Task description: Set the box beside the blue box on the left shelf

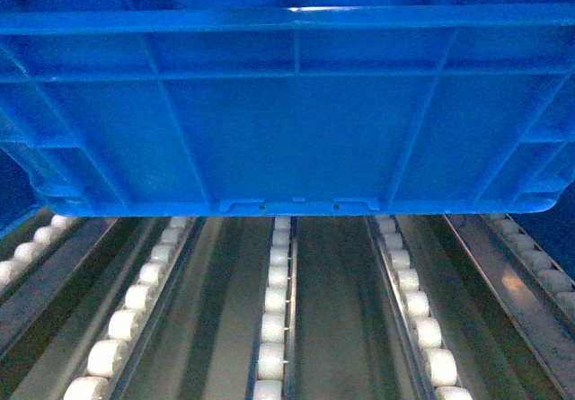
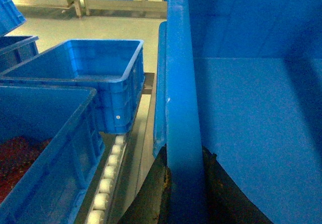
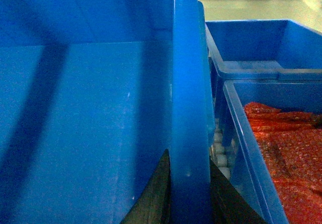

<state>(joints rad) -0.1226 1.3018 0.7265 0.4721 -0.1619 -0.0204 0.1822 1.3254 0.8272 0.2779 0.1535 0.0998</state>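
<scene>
Bright-blue ribbed box (image 1: 296, 112); grey rails with white rollers on the left shelf (image 1: 274, 328); red contents (image 3: 287, 153) at 3 o'clock.

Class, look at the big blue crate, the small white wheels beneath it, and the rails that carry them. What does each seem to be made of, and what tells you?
Blue crate: likely moulded plastic, smooth with a slight sheen; ribs and rim are cast in one piece.
White roller wheels: probably plastic, matte and uniform.
Rails: apparently bare grey metal; dull streaky reflections.
</scene>
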